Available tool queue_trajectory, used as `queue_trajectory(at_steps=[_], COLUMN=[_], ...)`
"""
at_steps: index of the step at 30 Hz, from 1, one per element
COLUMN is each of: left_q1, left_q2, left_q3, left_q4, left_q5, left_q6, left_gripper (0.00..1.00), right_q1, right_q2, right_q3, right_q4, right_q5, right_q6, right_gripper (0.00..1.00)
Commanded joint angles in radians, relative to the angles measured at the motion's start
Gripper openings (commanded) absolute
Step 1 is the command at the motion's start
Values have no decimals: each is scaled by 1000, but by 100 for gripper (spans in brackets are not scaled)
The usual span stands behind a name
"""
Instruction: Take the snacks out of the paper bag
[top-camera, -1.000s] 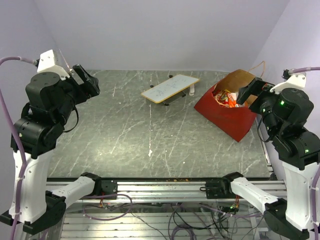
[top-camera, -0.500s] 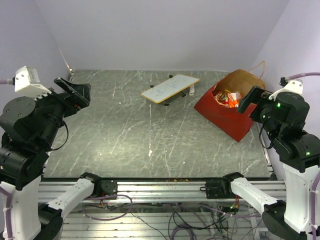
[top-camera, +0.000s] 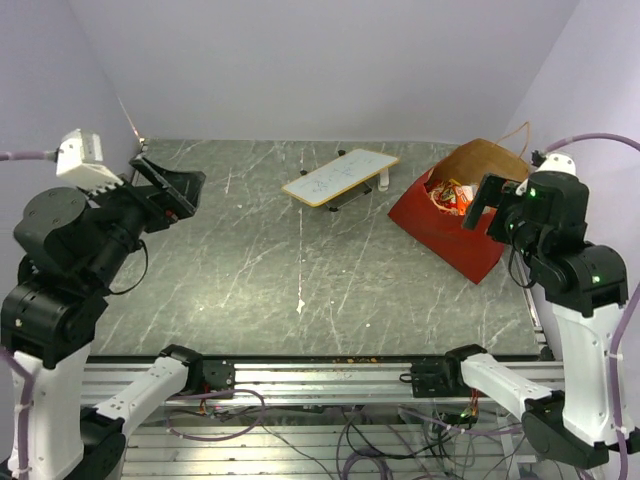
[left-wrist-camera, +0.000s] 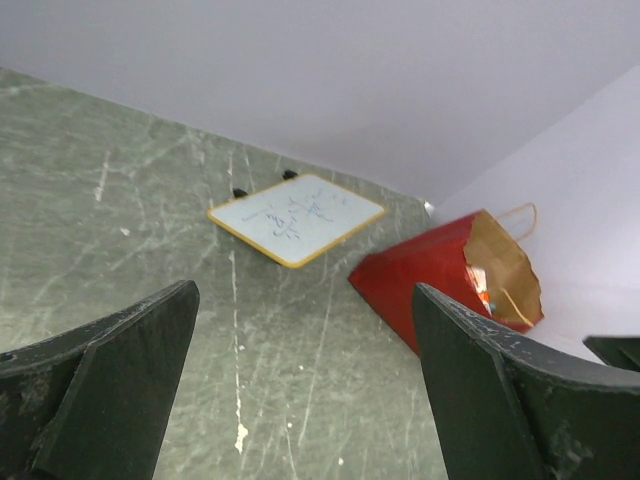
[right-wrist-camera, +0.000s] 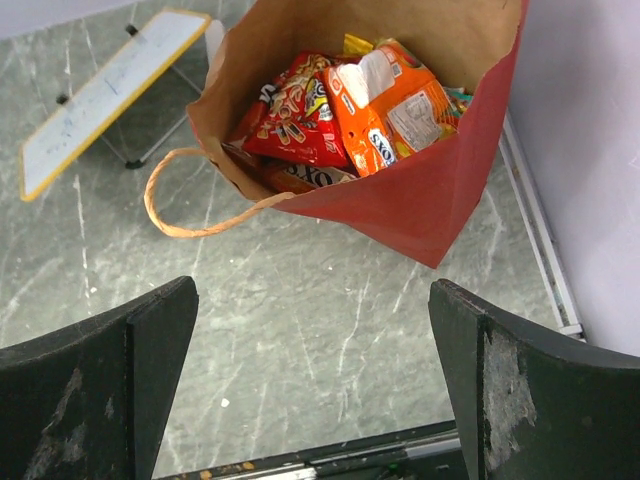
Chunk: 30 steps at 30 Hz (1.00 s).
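Observation:
The paper bag lies tipped at the back right of the table, red outside and brown inside, with its mouth facing up and right. The snacks are inside it. The right wrist view shows a red packet, an orange packet and others under them. My right gripper hovers open and empty just in front of the bag, beside its string handle. My left gripper is open and empty, raised over the table's left side, far from the bag.
A flat white board with a tan edge stands on small black feet at the back centre, left of the bag. The table's metal rail runs along the near edge. Walls close in on the left, back and right.
My left arm has swung and resettled, its gripper now pointing over the left of the table. My right wrist has shifted down and slightly left beside the bag.

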Motion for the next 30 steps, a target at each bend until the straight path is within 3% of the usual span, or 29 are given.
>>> queue_trajectory(at_steps=[1, 7, 14, 18, 23, 30], left_q1=[7, 7, 9, 9, 9, 9], left_q2=[33, 108, 169, 220, 284, 288], left_q3=[-63, -56, -47, -45, -18, -9], left_q4=[105, 117, 130, 166, 191, 201], left_q5=[148, 225, 300, 364, 437, 473], left_q6=[-26, 6, 21, 21, 16, 5], left_gripper=[97, 96, 96, 95, 92, 91], right_q1=[-10, -11, -12, -11, 10, 25], right_q2=[46, 133, 69, 111, 174, 211], right_q3=[-20, -27, -139, -136, -124, -167], right_q4=[34, 109, 242, 270, 289, 298], right_q5=[-33, -198, -368, -276, -222, -240], right_q6=[-83, -289, -478, -542, -587, -562], right_gripper=[100, 92, 88, 85, 64, 62])
